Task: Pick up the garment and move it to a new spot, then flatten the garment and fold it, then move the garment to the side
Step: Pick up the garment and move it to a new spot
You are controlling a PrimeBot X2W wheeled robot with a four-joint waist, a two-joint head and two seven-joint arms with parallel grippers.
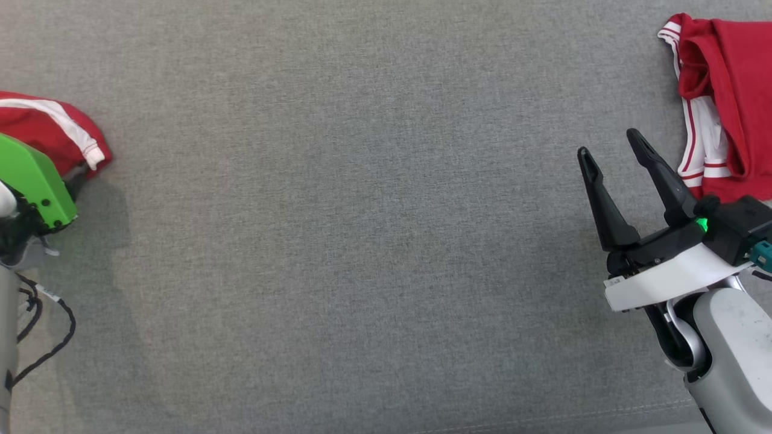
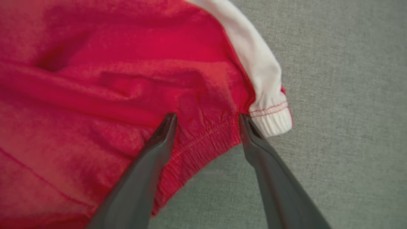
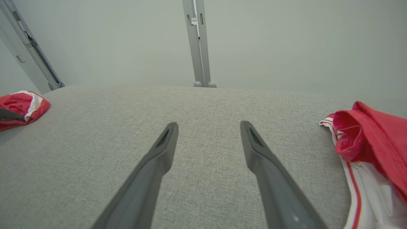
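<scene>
A red garment (image 1: pixel 48 129) with a white stripe and elastic cuff lies bunched at the left edge of the grey surface. In the left wrist view my left gripper (image 2: pixel 206 116) is open right over it, and the garment's (image 2: pixel 111 79) gathered red hem sits between the two spread fingertips. The garment (image 3: pixel 16 106) also appears far left in the right wrist view. My right gripper (image 1: pixel 609 143) hovers open and empty over bare fabric at the right, and its own view shows the right gripper (image 3: pixel 208 124) holding nothing.
A second red and white garment (image 1: pixel 730 90) lies folded at the far right corner, just beyond my right gripper. A green wrist cover (image 1: pixel 30 178) hides my left fingers in the head view. Grey upholstered surface (image 1: pixel 362 241) spans the middle. Metal posts (image 3: pixel 198 41) stand behind it.
</scene>
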